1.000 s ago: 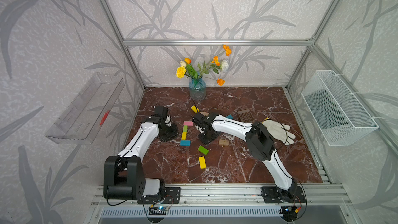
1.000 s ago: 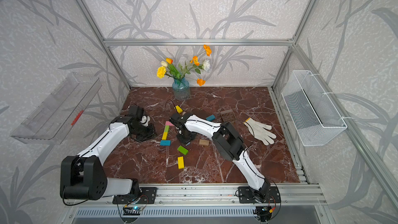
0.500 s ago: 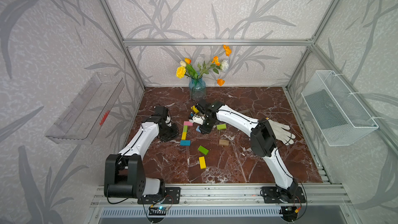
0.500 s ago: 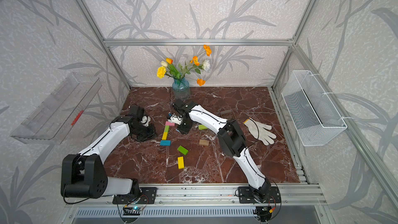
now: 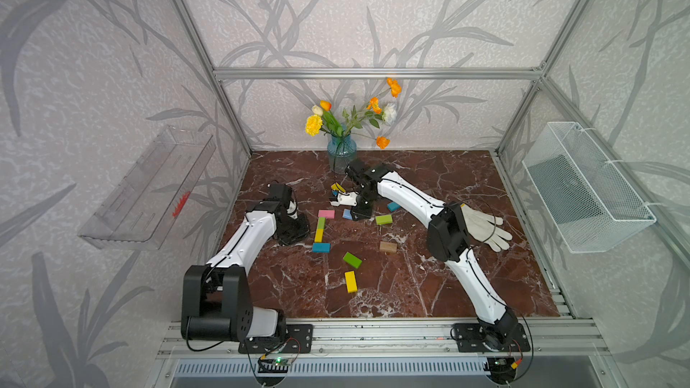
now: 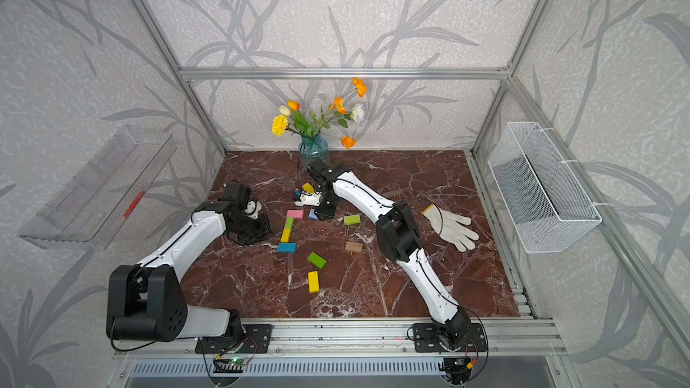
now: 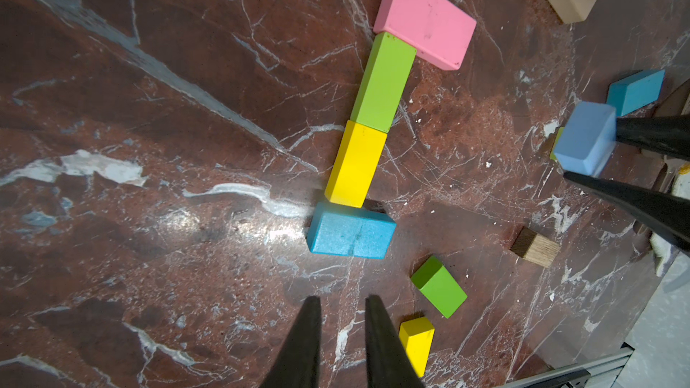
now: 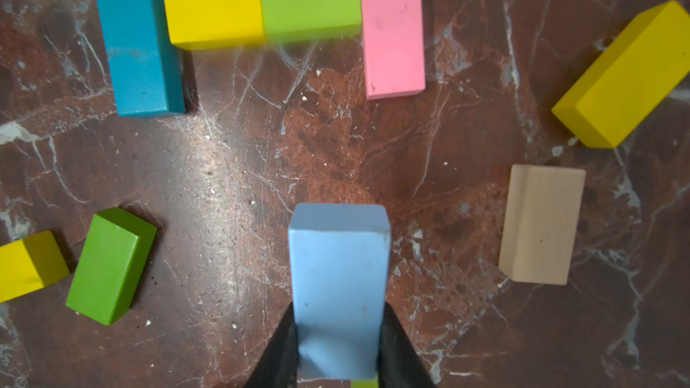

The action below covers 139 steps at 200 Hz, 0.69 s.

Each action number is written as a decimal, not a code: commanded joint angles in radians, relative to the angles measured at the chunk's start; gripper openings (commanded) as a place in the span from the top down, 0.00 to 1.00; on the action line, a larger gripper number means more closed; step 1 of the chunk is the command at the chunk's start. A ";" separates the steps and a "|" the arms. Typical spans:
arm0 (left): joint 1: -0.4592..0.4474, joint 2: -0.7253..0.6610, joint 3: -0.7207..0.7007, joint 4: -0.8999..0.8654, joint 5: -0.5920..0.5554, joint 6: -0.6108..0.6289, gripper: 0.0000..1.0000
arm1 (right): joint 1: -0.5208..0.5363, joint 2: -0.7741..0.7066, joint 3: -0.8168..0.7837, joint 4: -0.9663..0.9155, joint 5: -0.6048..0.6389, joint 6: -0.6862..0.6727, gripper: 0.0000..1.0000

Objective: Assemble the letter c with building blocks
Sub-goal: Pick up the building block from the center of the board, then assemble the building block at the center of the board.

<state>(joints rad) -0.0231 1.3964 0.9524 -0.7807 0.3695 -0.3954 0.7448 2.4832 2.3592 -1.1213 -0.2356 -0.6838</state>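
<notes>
right gripper [image 8: 338, 345]: pinching the light blue block [image 8: 338, 285] by its long sides, held above the marble tabletop [image 5: 410, 285], just right of the C so far – likely carried in to lengthen an arm of the letter.
left gripper [image 7: 341, 341]: fingers [image 7: 304, 345] nearly pressed together with a thin gap, nothing between them; parked just left of the letter, probably kept clear of the other arm.
C so far: pink block [image 7: 425, 18] as far arm, lime green block [image 7: 384, 82] and yellow block [image 7: 356, 164] end to end as the spine, teal block [image 7: 351, 235] as near arm – all touching in a chain.
arms of letter: one block each, pointing right; look short for a C, my guess.
spare blocks: green block [image 5: 352, 260] and yellow one [image 5: 350, 281] near side; lime one [image 5: 384, 219], teal one [image 5: 393, 206] and dark wood block [image 5: 388, 246] right of the letter; pale tan block [image 8: 541, 225] and tilted yellow block [image 8: 623, 74] far side.
risk: setting down close could nudge the pink block off line.
</notes>
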 commanded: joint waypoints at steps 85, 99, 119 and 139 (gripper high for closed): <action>0.005 -0.005 -0.007 0.004 0.011 0.012 0.78 | -0.002 0.113 0.109 0.068 0.027 -0.092 0.70; 0.005 -0.005 -0.007 0.005 0.010 0.012 0.78 | -0.002 0.120 0.109 0.087 0.030 -0.089 0.70; 0.005 -0.001 -0.006 0.007 0.012 0.012 0.78 | -0.002 0.130 0.110 0.111 0.031 -0.086 0.70; 0.005 0.002 -0.006 0.006 0.013 0.013 0.78 | -0.002 0.145 0.120 0.121 0.039 -0.089 0.70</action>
<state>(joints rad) -0.0231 1.3968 0.9524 -0.7734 0.3733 -0.3954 0.7448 2.6015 2.4432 -1.0275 -0.2081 -0.7609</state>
